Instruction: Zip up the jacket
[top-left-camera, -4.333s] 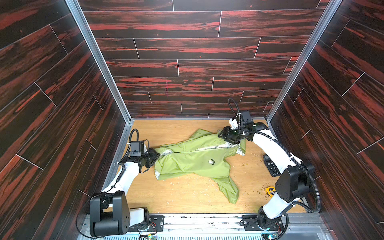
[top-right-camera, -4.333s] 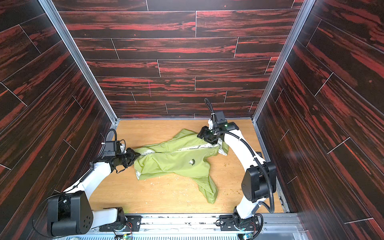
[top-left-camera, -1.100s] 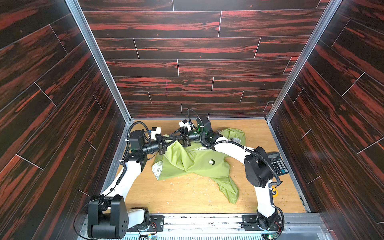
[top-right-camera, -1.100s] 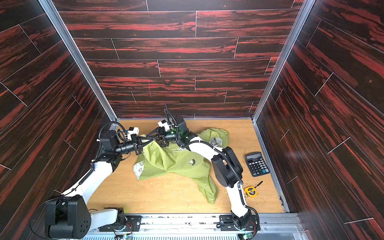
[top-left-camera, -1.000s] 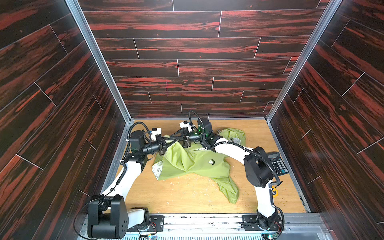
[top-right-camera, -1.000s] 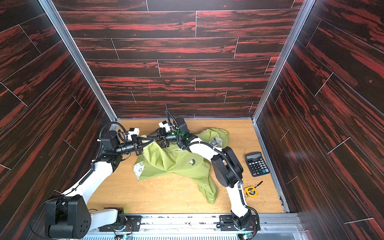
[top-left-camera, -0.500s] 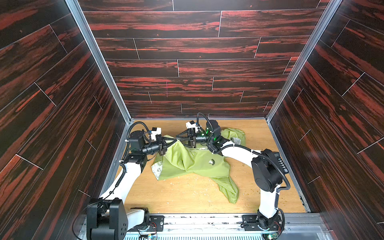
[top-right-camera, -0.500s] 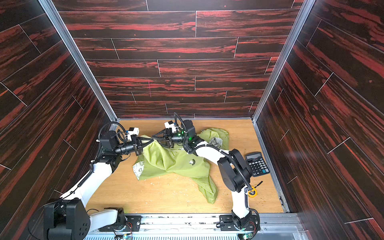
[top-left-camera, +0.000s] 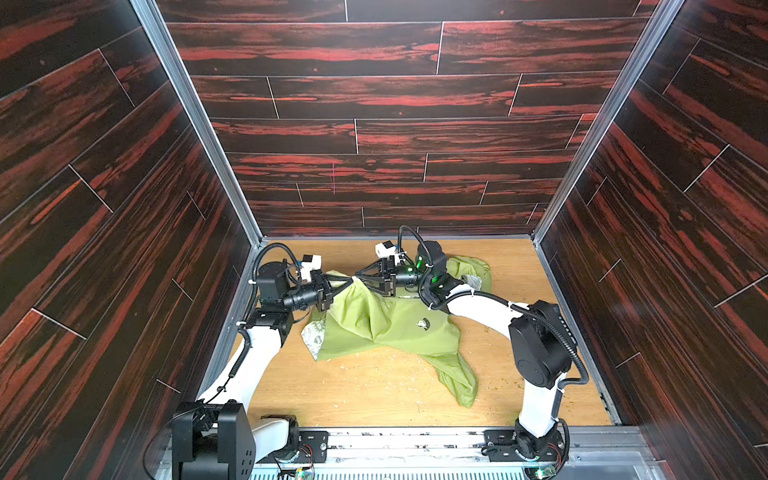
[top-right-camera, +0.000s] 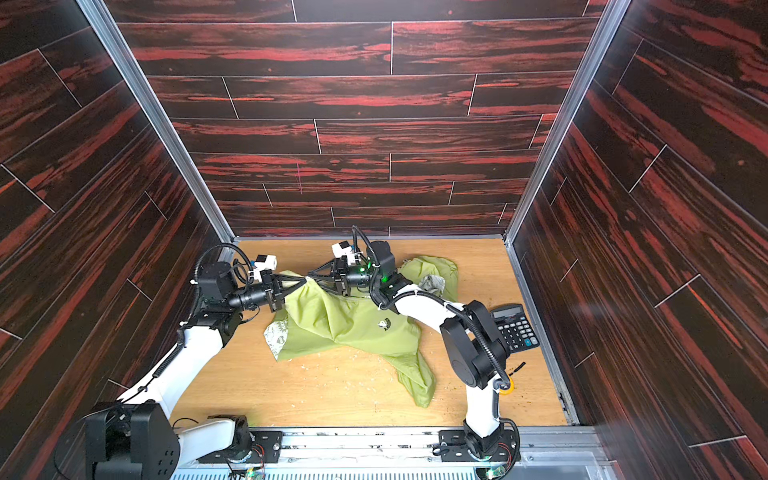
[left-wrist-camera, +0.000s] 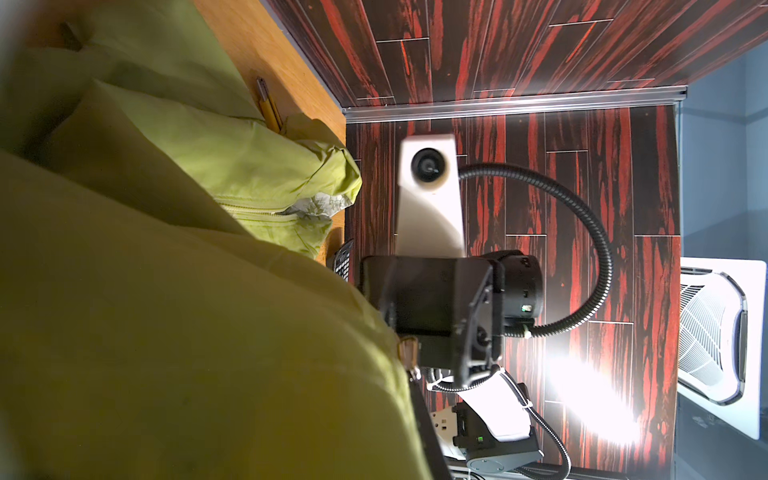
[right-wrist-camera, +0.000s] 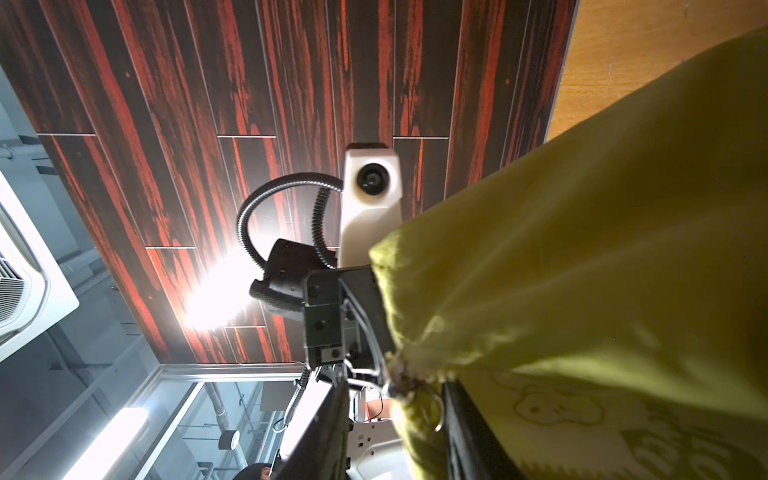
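Jacket (top-left-camera: 390, 328), thin and lime green, lies crumpled on a wooden table (top-left-camera: 374, 399) inside a booth with dark red wood-grain walls (top-left-camera: 395, 95). In both top views we find it left of the middle and toward the back. Its hood (top-left-camera: 469, 270) is bunched at the back right, and one sleeve (top-left-camera: 461, 382) trails toward the front. A small white logo (top-left-camera: 423, 323) faces up on the chest. At the left edge a fold shows white patterned lining (top-left-camera: 313, 334).

We see the left gripper (top-left-camera: 347, 283) reaching in level from the left, raised above the table. Its jaws are pressed together on a pinch of the jacket's back-left edge. The cloth rises there to a peak and hangs down from it like a tent.

The right gripper (top-left-camera: 358, 279) reaches across the middle from the right and meets the left one tip to tip at that peak. In the right wrist view its two dark fingers (right-wrist-camera: 465, 432) stand partly apart, with the bunched corner of cloth between them. One finger touches the cloth and we see a gap beside the other, so nothing is clamped there.

In a top view a black calculator (top-right-camera: 513, 328) lies on the table near the right wall, just behind the right arm's elbow.
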